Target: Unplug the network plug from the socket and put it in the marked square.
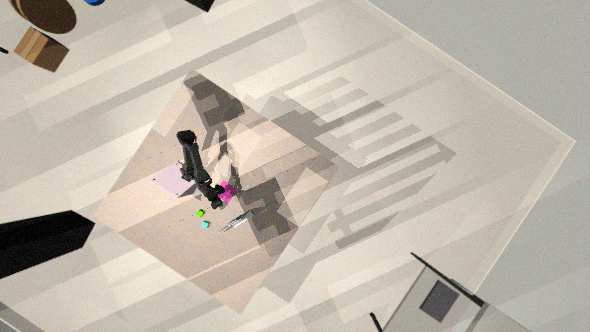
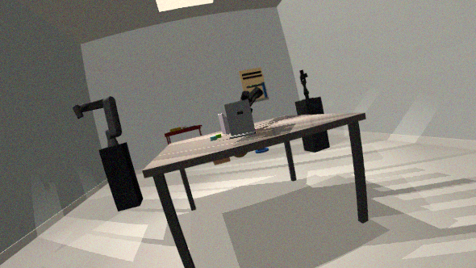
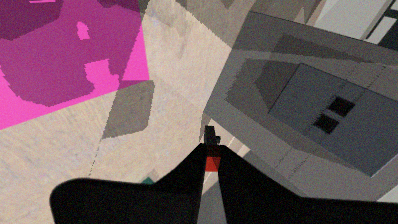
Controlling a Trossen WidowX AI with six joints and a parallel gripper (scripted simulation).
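Our gripper is closed on the plug, whose dark end pokes out past the fingertips. We have it out of the socket and in the gap between panel and square. The table is the biggest thing around us, and its nearest edges lie well apart from our gripper. Our arm reaches across its middle. The grey panel stands upright, one edge just beside the fingers in the wrist view; its socket shows two dark holes. On the other side, bare tabletop runs to the straight edge of the magenta square. The small green block and teal block sit near each other, outside the square.
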